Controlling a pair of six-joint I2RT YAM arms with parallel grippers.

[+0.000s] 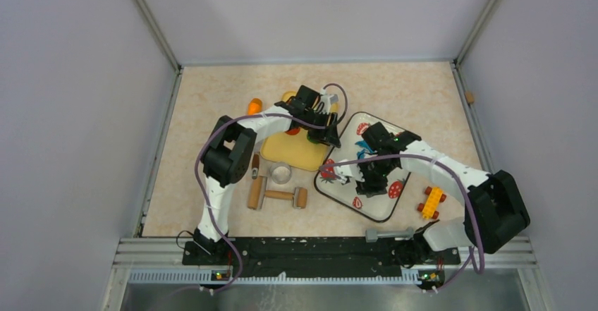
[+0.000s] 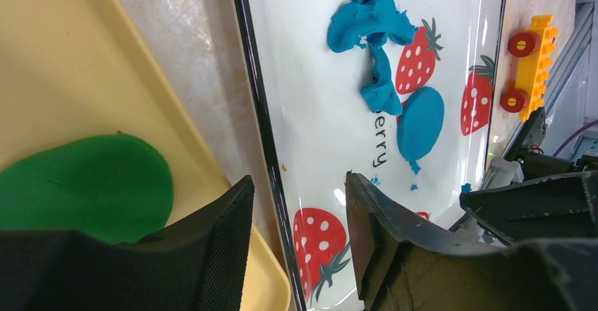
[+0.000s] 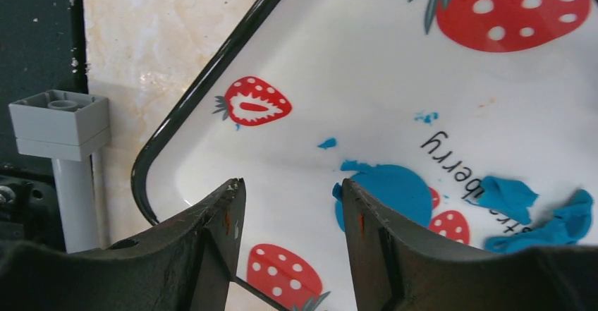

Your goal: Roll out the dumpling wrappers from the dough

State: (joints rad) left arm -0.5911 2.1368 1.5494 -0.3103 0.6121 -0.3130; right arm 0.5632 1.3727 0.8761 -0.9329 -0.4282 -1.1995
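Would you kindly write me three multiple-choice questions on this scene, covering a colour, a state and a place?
1. What colour is the body of the toy car? A yellow; B purple; C white.
2. How is the right hand? A shut tight; B open and empty; C shut on the toy car.
3. Where is the blue wrapper disc? A on the toy car; B gripped in the right hand; C on the strawberry tray.
Answers: A, its bricks are yellow with red wheels; B, its fingers stand apart with nothing between; C, it lies flat on the tray's white surface.

Ragged blue dough [image 2: 370,25] lies beside flat round wrapper [image 2: 420,122].
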